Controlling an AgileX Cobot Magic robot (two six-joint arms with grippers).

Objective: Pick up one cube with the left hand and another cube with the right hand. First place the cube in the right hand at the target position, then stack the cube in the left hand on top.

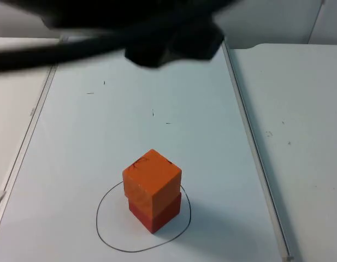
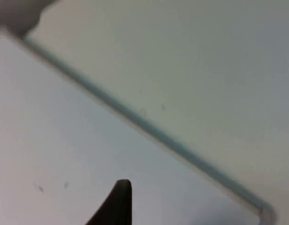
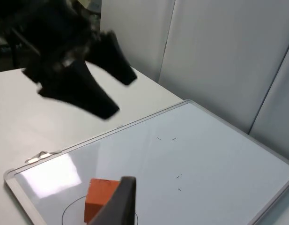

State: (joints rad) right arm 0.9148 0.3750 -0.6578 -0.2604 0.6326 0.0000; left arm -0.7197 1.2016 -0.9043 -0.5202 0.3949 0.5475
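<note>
both jaws spread, empty: left gripper (image 3: 104, 91) raised off board (image 1: 212, 164), right gripper (image 3: 121, 206) high. orange cube (image 1: 152, 177) squarely on red cube (image 1: 157, 213) inside drawn ring (image 1: 102, 232); i judge stack finished.

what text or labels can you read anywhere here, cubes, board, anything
None can be read.
Orange cube: dark scribbles on its top face, no letters.
Red cube under it: no marking.
Whiteboard: a hand-drawn circle around the stack and a few small pen ticks, no words or numbers.
</note>
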